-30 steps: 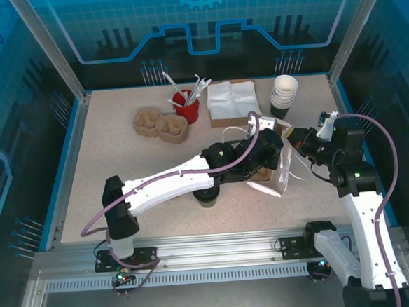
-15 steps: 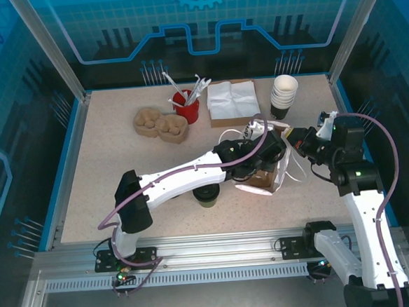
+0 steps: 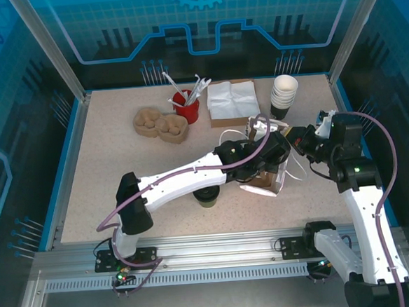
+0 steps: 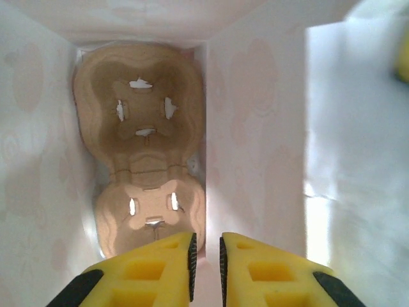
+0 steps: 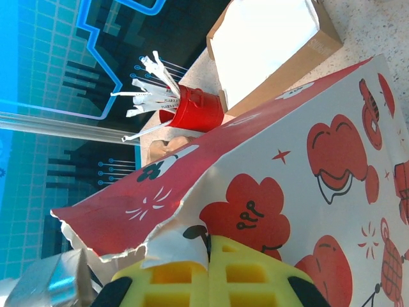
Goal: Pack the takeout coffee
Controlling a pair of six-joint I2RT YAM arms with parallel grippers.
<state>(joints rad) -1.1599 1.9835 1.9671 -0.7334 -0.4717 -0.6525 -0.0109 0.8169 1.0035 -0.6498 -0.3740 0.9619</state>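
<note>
The takeout coffee, a small dark cup with a black lid, stands on the table partly under my left forearm. The red-and-white paper bag leans just right of it. My left gripper reaches into the bag's mouth, its jaws a narrow slit apart with nothing between them. Below it, a brown pulp cup carrier lies on the bag's bottom. My right gripper is shut on the bag's torn top rim, seen close up at the right gripper with the printed bag side beyond.
A second pulp carrier lies at the back left. Beside it stands a red cup of stirrers. A box of white napkins and a stack of lidless cups sit along the back edge.
My left arm has pushed deeper into the bag and its jaws have narrowed. The bag has shifted and tipped leftward. My right gripper has kept its hold on the rim.
</note>
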